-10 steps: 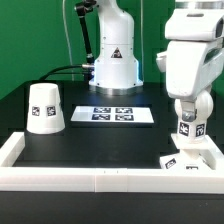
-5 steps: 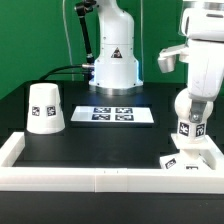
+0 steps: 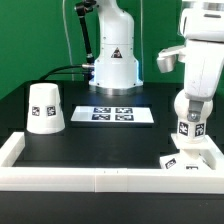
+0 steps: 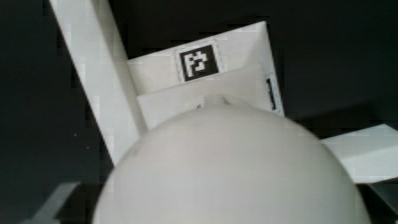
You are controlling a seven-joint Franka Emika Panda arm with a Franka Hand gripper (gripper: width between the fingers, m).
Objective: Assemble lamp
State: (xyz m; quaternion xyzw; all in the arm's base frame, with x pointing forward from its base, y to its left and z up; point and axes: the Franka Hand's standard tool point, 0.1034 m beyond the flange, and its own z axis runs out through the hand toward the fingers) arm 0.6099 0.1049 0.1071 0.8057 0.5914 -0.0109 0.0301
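Observation:
My gripper (image 3: 189,112) hangs over the front corner at the exterior view's right and is shut on the bulb (image 3: 187,129). The bulb stands upright with its tagged stem down, on or just above the flat square base (image 3: 190,161); contact is hidden. In the wrist view the bulb's round white top (image 4: 214,170) fills the space between my fingers, and the base (image 4: 228,68) with its tag lies beneath it. The tapered shade (image 3: 45,107) stands alone at the exterior view's left, far from my gripper.
The marker board (image 3: 116,114) lies mid-table. A white raised wall (image 3: 90,178) borders the table's front and sides; the base sits against its corner. The robot's pedestal (image 3: 113,62) with cables stands at the back.
My wrist has turned and the hand sits where it was a second ago. The bulb and base stay in the same place.

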